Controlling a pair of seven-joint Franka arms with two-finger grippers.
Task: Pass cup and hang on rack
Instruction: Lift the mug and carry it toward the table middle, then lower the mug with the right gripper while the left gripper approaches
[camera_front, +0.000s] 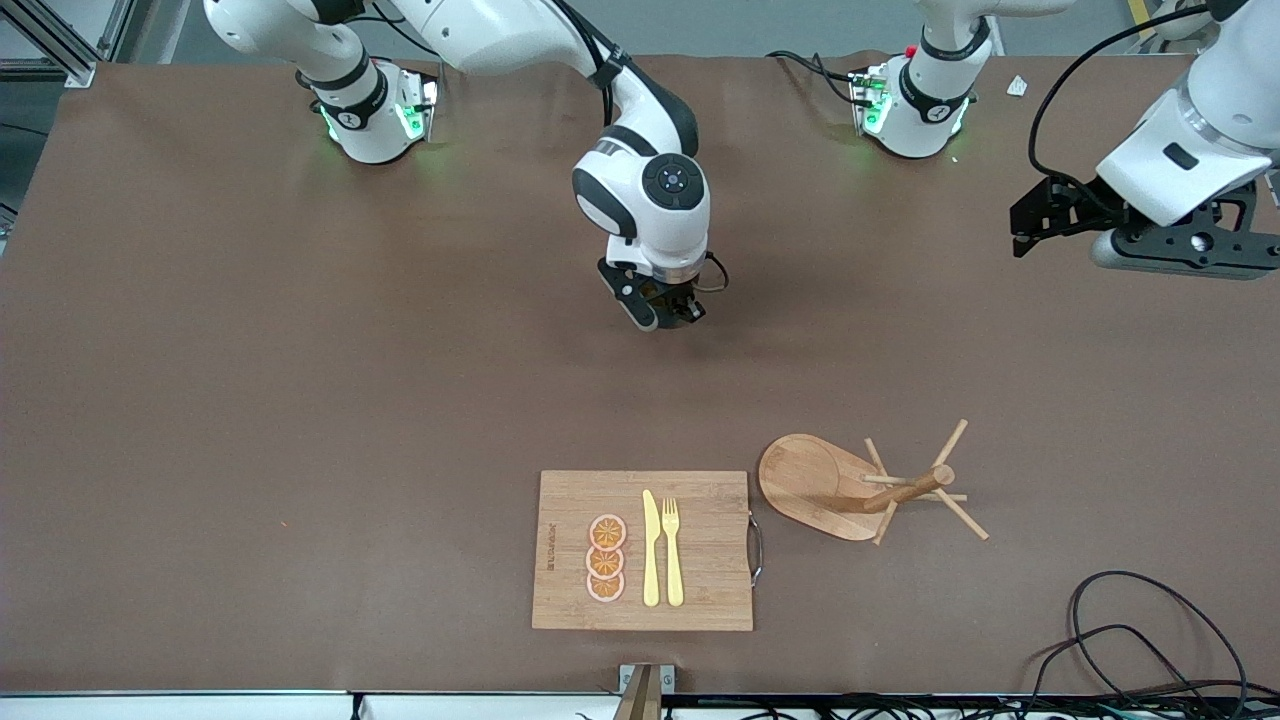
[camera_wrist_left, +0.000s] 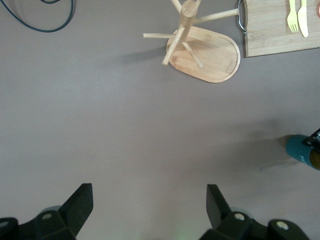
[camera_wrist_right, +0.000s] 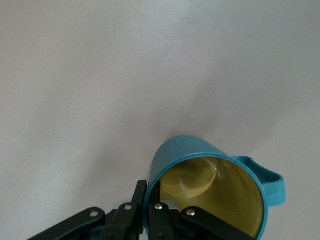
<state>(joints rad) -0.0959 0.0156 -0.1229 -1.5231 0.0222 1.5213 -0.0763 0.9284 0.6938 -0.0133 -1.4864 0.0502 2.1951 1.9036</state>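
The teal cup (camera_wrist_right: 210, 190) with its yellow inside is gripped by the rim in my right gripper (camera_wrist_right: 151, 200), one finger inside and one outside, the handle turned away from the fingers. In the front view the right gripper (camera_front: 665, 305) hangs low over the middle of the table, and the hand hides most of the cup. The cup also shows in the left wrist view (camera_wrist_left: 300, 150). The wooden rack (camera_front: 870, 490) stands nearer to the front camera, toward the left arm's end. My left gripper (camera_front: 1025, 225) is open and empty above the table, its fingers (camera_wrist_left: 80, 200) wide apart.
A bamboo cutting board (camera_front: 642, 550) with orange slices, a yellow knife and a fork lies beside the rack near the table's front edge. Black cables (camera_front: 1150, 640) lie at the front corner on the left arm's end.
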